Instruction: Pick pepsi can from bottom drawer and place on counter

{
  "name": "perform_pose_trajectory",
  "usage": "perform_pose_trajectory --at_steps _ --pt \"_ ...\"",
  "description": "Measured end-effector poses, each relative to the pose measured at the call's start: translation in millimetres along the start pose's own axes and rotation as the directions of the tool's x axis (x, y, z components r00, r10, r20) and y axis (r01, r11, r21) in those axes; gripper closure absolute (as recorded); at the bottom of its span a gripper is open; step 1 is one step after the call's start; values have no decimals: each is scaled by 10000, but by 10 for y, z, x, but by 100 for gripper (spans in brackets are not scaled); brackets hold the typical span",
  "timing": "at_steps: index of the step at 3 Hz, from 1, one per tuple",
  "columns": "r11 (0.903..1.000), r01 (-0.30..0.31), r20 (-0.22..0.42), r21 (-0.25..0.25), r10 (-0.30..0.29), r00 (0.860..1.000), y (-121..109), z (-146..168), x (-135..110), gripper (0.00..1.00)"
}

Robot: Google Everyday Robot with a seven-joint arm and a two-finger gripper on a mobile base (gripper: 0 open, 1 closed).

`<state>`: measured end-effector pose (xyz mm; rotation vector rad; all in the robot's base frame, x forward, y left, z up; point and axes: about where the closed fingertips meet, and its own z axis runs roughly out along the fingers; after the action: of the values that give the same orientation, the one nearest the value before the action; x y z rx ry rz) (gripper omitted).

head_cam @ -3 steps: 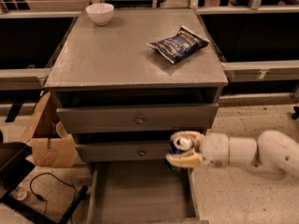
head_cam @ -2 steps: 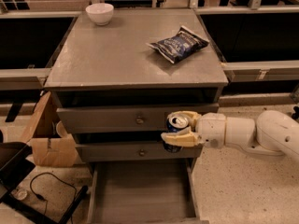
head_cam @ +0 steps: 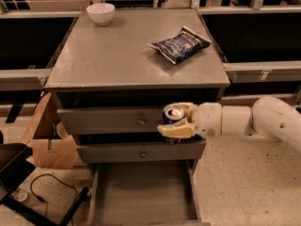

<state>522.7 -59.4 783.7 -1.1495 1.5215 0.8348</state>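
Since the earlier frames, the gripper (head_cam: 172, 121) has risen from the level of the middle drawer (head_cam: 113, 153) to the front of the top drawer (head_cam: 108, 120), carrying the pepsi can (head_cam: 173, 114) with it. You will find the gripper just below the front edge of the counter (head_cam: 122, 55), toward its right side. Its two pale fingers (head_cam: 175, 131) are closed around the can, one on the far side and one on the near side. The can's silver top faces the camera; whether the can stands exactly upright is hard to judge from this angle.

Note that the can is clear of the bottom drawer (head_cam: 141, 192), which stands pulled out below, showing its plain grey floor. The white arm (head_cam: 254, 121) reaches in from the right.

On the counter, a dark-blue chip bag (head_cam: 179, 44) lies near the right edge, and a white bowl (head_cam: 100, 13) sits at the far left corner. A cardboard box (head_cam: 49, 147) stands on the floor left of the cabinet.
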Motion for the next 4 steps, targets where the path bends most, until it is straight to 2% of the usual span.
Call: perform_pose_trajectory --at_steps 1,2,3,4 --pt "9993 373 -133 -97 -374 9992 -403 363 -738 100" --pt "9981 617 -134 -18 -617 9980 -641 702 -1309 100" --pt "9950 955 367 304 -966 9946 -940 934 -1825 100" --pt "9923 1001 1190 731 -1083 9870 -1471 1274 -2195 100"
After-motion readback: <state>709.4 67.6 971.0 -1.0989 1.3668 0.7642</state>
